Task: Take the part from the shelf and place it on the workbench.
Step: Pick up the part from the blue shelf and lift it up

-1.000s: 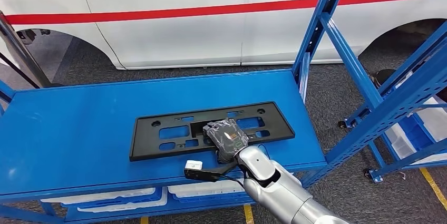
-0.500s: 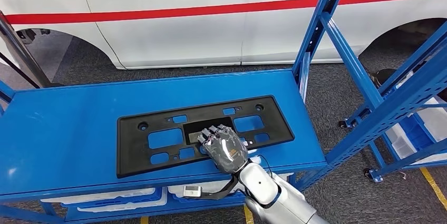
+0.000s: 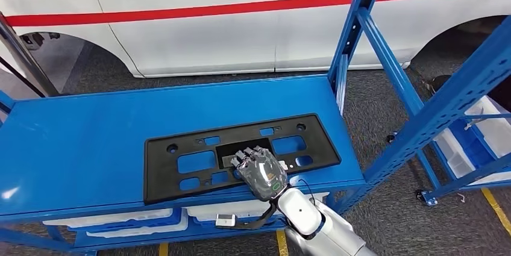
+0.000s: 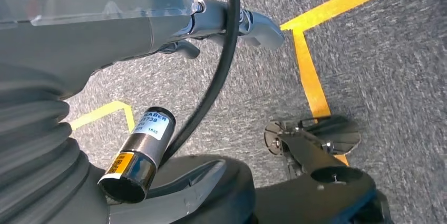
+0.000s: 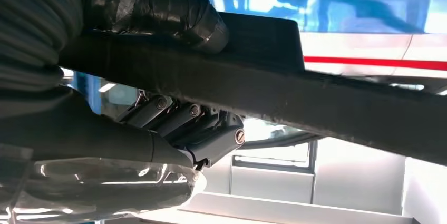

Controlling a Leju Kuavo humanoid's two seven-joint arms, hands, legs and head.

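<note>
Above the blue shelf (image 3: 78, 147), the right hand (image 3: 260, 173) grips the near edge of the black part (image 3: 241, 150), thumb under and fingers over. Since a moment ago the part has risen higher, clear of the shelf. The left hand (image 4: 95, 29) hangs over the floor, its grasp unclear.

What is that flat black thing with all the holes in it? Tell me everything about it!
The black plate is a long, flat panel, probably plastic, with rectangular windows and small round holes. It is held above the blue shelf, near the front edge and a little askew. The robot's right hand grips its front edge near the middle: in the right wrist view the thumb presses one face and the fingers curl against the other.
</note>
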